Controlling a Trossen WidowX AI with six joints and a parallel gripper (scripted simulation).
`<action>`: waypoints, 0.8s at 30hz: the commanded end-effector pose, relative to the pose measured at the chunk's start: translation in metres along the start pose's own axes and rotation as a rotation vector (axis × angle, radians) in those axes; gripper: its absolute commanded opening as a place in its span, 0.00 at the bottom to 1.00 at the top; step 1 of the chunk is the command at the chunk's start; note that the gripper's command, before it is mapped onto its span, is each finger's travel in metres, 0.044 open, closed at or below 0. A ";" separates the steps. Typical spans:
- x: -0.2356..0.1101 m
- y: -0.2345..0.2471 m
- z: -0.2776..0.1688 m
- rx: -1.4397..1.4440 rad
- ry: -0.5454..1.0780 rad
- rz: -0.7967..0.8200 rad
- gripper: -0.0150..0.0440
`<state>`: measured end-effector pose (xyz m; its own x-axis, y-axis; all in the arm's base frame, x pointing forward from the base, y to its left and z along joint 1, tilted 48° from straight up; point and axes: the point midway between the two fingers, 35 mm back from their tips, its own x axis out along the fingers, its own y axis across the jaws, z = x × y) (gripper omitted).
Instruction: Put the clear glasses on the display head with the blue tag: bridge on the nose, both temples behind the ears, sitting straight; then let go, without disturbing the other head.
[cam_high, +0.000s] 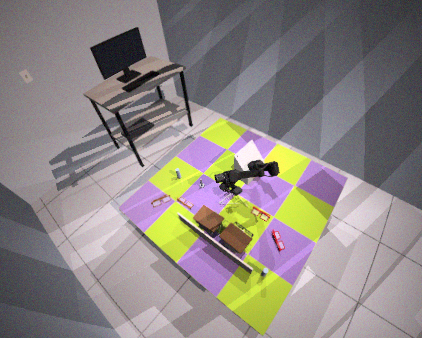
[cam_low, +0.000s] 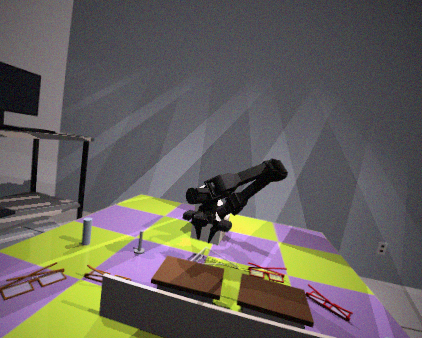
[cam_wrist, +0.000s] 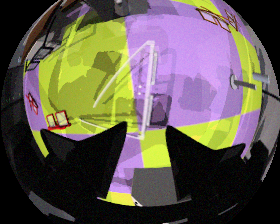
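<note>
The clear glasses (cam_high: 227, 201) (cam_low: 199, 255) (cam_wrist: 146, 100) lie on the checkered mat (cam_high: 300, 210) (cam_low: 255, 227) (cam_wrist: 200, 65). In the wrist view their front runs from top to bottom and the temples stretch to the left. My gripper (cam_high: 230, 191) (cam_low: 206, 241) (cam_wrist: 146, 127) is partly open and empty, pointing down over the mat near the glasses. In the wrist view the lower end of their front shows between the fingertips, beyond them. Two brown-topped blocks (cam_high: 208, 219) (cam_high: 235, 237) (cam_low: 187, 276) (cam_low: 275, 300) stand side by side. Neither the heads' faces nor a blue tag can be made out.
A long low panel (cam_high: 215, 242) (cam_low: 175, 310) runs along the blocks. Orange-brown glasses (cam_high: 161, 201) (cam_high: 185, 202), red glasses (cam_high: 260, 214) (cam_high: 278, 240) and dark glasses (cam_high: 244, 229) lie around. A small metal stand (cam_low: 139, 248) and grey cylinders (cam_high: 178, 173) (cam_high: 265, 271) stand on the mat.
</note>
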<state>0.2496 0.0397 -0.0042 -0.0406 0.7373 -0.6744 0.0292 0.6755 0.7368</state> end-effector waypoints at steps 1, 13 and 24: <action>0.003 0.003 -0.007 0.009 0.034 -0.004 0.59; 0.003 0.003 -0.007 0.009 0.034 -0.004 0.46; 0.017 0.001 -0.006 0.010 0.034 -0.005 0.46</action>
<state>0.2432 0.0494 -0.0102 -0.0737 0.7318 -0.6775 0.0336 0.6808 0.7317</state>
